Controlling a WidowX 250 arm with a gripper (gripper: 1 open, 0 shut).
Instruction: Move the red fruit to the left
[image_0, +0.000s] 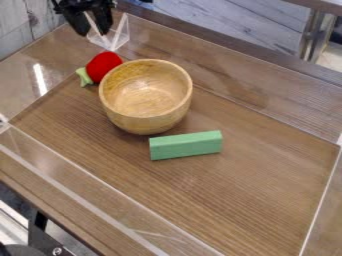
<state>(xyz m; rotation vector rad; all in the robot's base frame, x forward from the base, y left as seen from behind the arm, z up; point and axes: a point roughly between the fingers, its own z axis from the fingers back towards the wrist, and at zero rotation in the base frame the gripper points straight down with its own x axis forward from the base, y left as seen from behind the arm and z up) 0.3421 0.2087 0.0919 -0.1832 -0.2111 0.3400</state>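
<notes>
Red fruit, matte with a pale green leafy bit on its left side, is sitting on the wooden tabletop near the far left corner, pressed right up against the far left rim of the wooden bowl. Nothing is gripping it. Above and just behind it, at the top edge of the view, the dark gripper is hanging with its fingers pointing down and standing apart, clear of the fruit. A green rectangular block is lying flat just on the near side of the bowl, toward the middle of the tabletop, slightly angled.
</notes>
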